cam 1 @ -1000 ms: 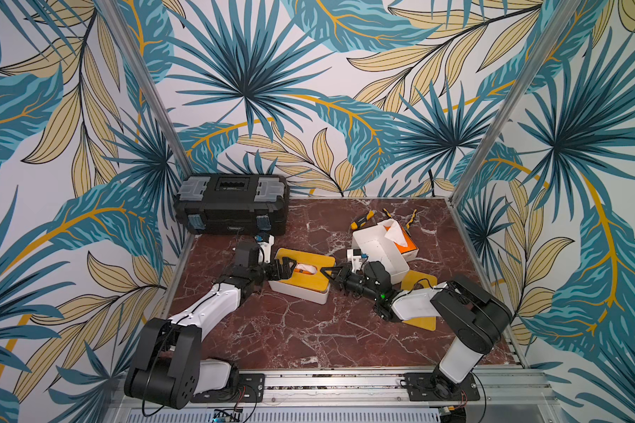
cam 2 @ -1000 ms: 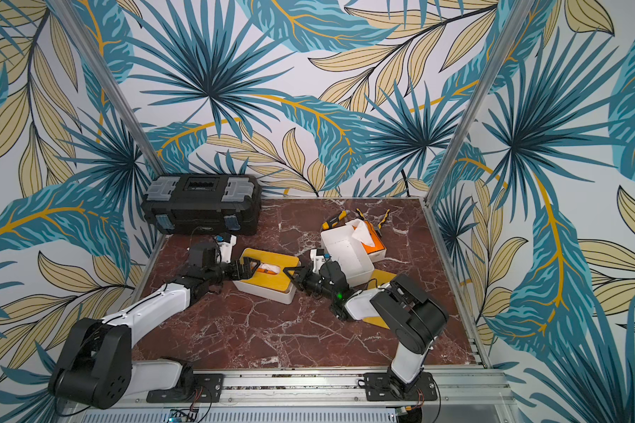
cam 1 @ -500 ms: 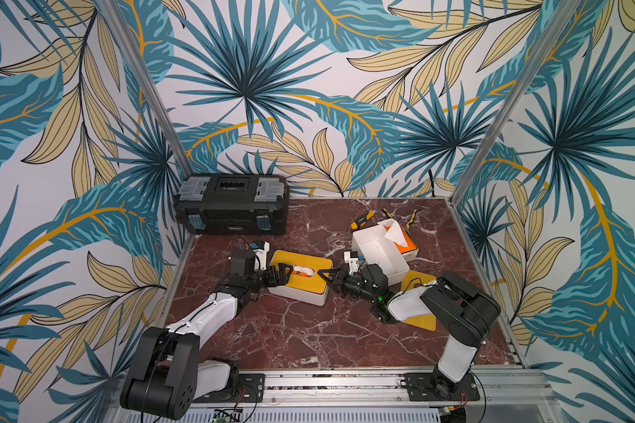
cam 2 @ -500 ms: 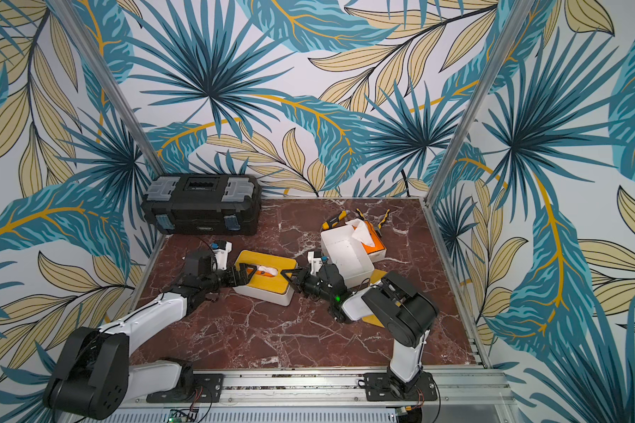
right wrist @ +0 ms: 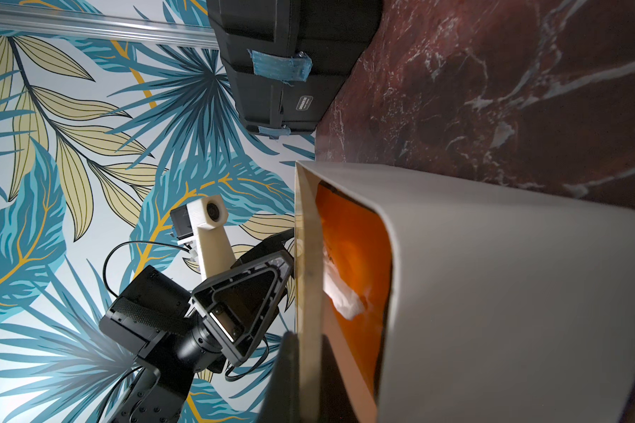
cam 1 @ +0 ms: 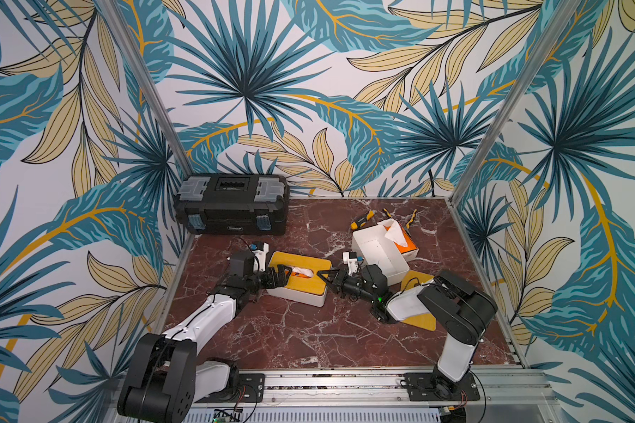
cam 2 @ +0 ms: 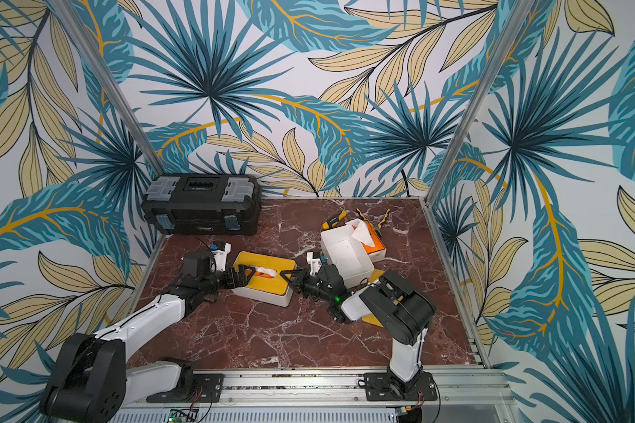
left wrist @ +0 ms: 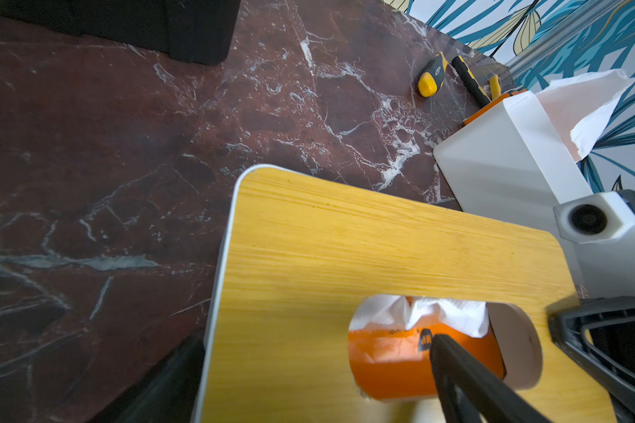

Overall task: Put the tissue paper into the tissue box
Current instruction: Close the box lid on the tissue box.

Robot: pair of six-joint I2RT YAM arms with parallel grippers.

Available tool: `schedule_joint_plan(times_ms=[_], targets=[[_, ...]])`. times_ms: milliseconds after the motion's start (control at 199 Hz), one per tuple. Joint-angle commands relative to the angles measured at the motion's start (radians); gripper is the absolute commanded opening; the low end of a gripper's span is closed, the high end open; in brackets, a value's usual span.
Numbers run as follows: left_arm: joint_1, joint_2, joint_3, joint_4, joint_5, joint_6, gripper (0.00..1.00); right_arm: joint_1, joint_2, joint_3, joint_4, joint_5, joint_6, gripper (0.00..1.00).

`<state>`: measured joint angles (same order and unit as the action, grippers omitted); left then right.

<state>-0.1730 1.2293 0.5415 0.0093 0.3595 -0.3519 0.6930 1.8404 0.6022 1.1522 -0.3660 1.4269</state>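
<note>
The tissue box (cam 1: pixel 301 295) is white with a yellow wooden lid (left wrist: pixel 345 238) and stands mid-table in both top views. Through the lid's slot shows the tissue paper (left wrist: pixel 389 359), an orange pack with white tissue bunched at its edge, lying inside the box (right wrist: pixel 492 293). My left gripper (cam 1: pixel 277 278) is open at the box's left end; one finger (left wrist: pixel 455 366) lies over the slot, the other beside the box. At the right end, my right gripper (cam 1: pixel 325 278) is shut on the lid's thin edge (right wrist: pixel 308 256), which is lifted slightly off the box wall.
A second, open white box (cam 1: pixel 376 252) stands at the back right, with an orange pack (cam 1: pixel 409 249) and a white tissue (cam 1: pixel 395 232) sticking up beside it. A loose yellow lid (cam 1: pixel 418 322) lies under the right arm. Black toolbox (cam 1: pixel 231 205) at back left; screwdriver (cam 1: pixel 362 219) and pliers (cam 1: pixel 411 216) behind.
The left arm has come a little toward the front, its open fingers now over the box's left end. The right gripper has slid left onto the lid's right edge.
</note>
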Motion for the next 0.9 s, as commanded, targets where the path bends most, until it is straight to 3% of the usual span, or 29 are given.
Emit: schedule_joint_plan(times_ms=[0, 396, 898], targets=[[-0.011, -0.015, 0.045, -0.072, 0.031, 0.035, 0.99, 0.019, 0.057, -0.02, -0.137, -0.013, 0.142, 0.0], [-0.011, 0.006, 0.107, -0.163, -0.009, 0.072, 0.83, 0.022, 0.133, -0.021, -0.052, -0.026, 0.178, 0.0], [-0.011, 0.064, 0.152, -0.215, -0.064, 0.088, 0.56, 0.025, 0.118, -0.016, -0.123, -0.027, 0.133, 0.0]])
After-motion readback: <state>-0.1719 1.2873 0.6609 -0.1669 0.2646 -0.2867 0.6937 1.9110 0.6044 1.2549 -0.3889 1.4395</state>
